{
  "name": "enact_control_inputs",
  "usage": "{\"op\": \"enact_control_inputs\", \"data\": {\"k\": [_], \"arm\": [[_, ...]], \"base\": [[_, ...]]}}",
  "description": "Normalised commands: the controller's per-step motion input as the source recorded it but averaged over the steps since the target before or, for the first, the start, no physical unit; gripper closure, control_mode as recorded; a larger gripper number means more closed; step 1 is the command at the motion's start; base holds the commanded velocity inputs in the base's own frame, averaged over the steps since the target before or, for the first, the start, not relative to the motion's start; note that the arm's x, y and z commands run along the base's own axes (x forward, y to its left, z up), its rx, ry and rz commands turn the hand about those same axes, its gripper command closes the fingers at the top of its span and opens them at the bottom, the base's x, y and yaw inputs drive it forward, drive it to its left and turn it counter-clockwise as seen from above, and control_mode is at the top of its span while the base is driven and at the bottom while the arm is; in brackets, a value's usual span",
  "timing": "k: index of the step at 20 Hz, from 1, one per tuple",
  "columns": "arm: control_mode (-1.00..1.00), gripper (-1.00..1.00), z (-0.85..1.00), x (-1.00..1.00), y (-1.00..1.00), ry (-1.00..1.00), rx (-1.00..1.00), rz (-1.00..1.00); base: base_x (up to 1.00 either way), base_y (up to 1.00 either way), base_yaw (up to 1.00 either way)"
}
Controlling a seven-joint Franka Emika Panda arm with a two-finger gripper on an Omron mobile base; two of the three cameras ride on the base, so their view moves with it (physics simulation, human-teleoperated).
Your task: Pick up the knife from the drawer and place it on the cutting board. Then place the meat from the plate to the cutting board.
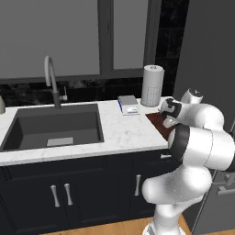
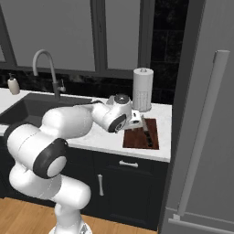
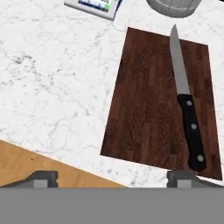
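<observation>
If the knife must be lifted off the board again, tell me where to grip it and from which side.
Grip the knife by its black handle, from straight above, fingers across its width. It lies flat along the cutting board, the thin blade toward the paper towel roll; the thicker handle probably offers more purchase.

We see the arm hide most of the cutting board point(image 1: 156, 120) in the left base view; the scale point(image 3: 94, 6) is cut off at the hand view's top edge.

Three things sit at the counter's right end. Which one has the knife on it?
The cutting board, the dark reddish-brown one. The knife lies flat along its edge, handle toward the counter front. The grey scale and the paper towel roll behind it carry nothing.
</observation>
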Motion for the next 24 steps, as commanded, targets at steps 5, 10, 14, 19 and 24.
{"op": "enact_control_inputs", "data": {"k": [5, 10, 14, 19, 24], "arm": [[-1.0, -1.0, 0.99, 0.0, 0.48, 0.07, -0.05, -0.03], [-1.0, -1.0, 0.99, -0.09, 0.4, 0.17, 0.04, -0.07], [-1.0, -1.0, 0.4, -0.54, 0.19, 0.14, 0.34, -0.01], [-1.0, -1.0, 0.41, -0.51, 0.36, 0.05, 0.29, 0.0], [-1.0, -1.0, 0.6, -0.35, 0.18, 0.08, 0.28, 0.0]], "base": [[0.0, 0.0, 0.0], [0.0, 0.0, 0.0], [0.0, 0.0, 0.0], [0.0, 0.0, 0.0], [0.0, 0.0, 0.0]]}}
